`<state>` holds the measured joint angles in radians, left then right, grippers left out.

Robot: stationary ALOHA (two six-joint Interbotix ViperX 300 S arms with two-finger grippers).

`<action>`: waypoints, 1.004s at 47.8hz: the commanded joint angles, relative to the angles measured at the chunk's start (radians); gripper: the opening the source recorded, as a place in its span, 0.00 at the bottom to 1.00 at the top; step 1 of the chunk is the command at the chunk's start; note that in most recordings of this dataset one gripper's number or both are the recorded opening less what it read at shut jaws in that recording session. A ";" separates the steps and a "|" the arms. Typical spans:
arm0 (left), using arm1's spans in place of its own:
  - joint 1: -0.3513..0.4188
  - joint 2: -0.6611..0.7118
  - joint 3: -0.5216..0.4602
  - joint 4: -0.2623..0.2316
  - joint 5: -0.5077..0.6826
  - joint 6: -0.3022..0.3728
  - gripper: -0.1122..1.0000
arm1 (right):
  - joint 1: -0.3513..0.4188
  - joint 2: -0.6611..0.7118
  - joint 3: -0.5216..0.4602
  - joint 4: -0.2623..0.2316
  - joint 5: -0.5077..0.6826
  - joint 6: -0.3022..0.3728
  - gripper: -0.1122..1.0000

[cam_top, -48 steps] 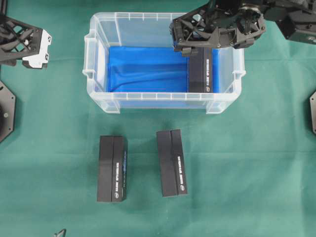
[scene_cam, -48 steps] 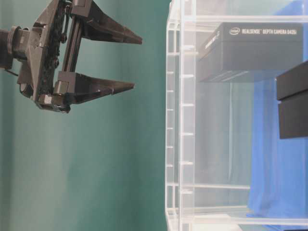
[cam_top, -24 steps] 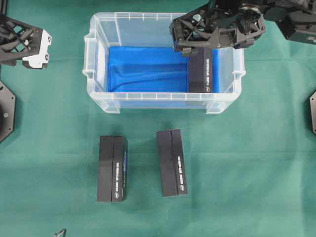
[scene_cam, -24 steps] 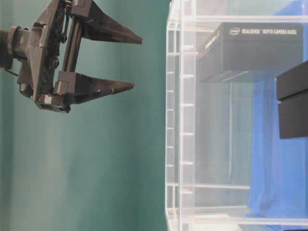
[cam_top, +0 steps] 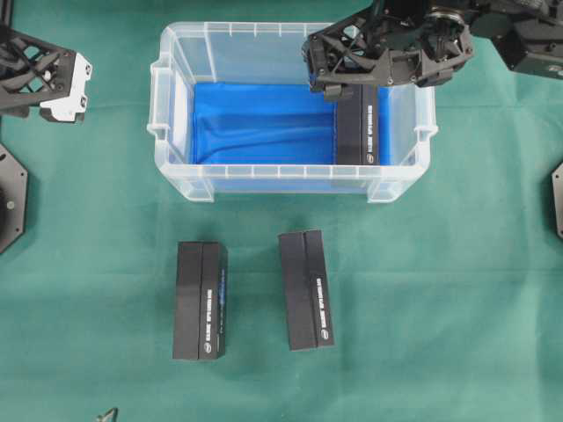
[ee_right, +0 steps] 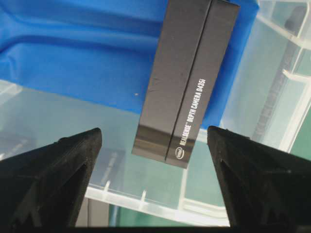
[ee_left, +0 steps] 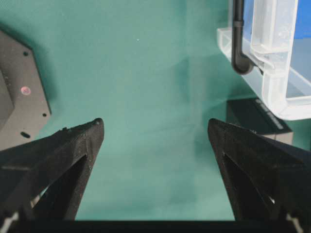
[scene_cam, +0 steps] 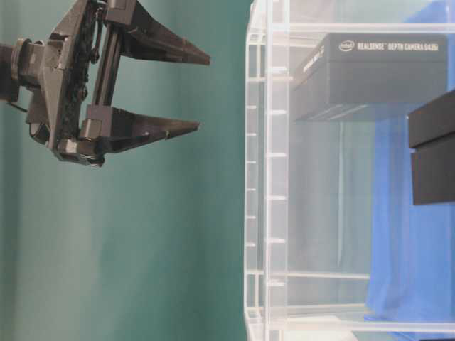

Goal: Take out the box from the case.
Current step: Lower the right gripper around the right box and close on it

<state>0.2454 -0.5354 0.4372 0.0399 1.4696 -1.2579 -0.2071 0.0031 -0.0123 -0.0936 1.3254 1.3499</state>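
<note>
The case [cam_top: 264, 172] is a clear plastic bin with a blue liner, standing at the back middle of the green table. One black box [cam_top: 361, 127] lies inside it along the right wall, white lettering up. My right gripper [cam_top: 356, 81] hangs over the box's far end, open. In the right wrist view the box [ee_right: 187, 82] lies ahead of and between the spread fingers of the right gripper [ee_right: 154, 131], apart from both. My left gripper [cam_top: 54, 88] hovers open and empty at the far left, outside the case [scene_cam: 274, 177].
Two more black boxes [cam_top: 201, 301] [cam_top: 306, 290] lie on the cloth in front of the case. Black arm base plates [cam_top: 10, 198] [cam_top: 557, 200] sit at the table's left and right edges. The left wrist view shows a case corner [ee_left: 272, 63] right of the left gripper [ee_left: 155, 124].
</note>
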 commanded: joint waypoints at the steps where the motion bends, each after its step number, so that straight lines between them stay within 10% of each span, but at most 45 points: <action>1: -0.003 -0.008 -0.028 0.000 -0.003 0.000 0.97 | 0.002 -0.014 -0.006 0.000 -0.002 0.000 0.90; 48: -0.032 0.002 -0.032 0.000 -0.005 -0.006 0.97 | -0.031 -0.012 0.221 -0.008 -0.250 0.011 0.91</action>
<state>0.2194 -0.5308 0.4357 0.0399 1.4680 -1.2625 -0.2347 0.0015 0.2086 -0.0982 1.0937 1.3591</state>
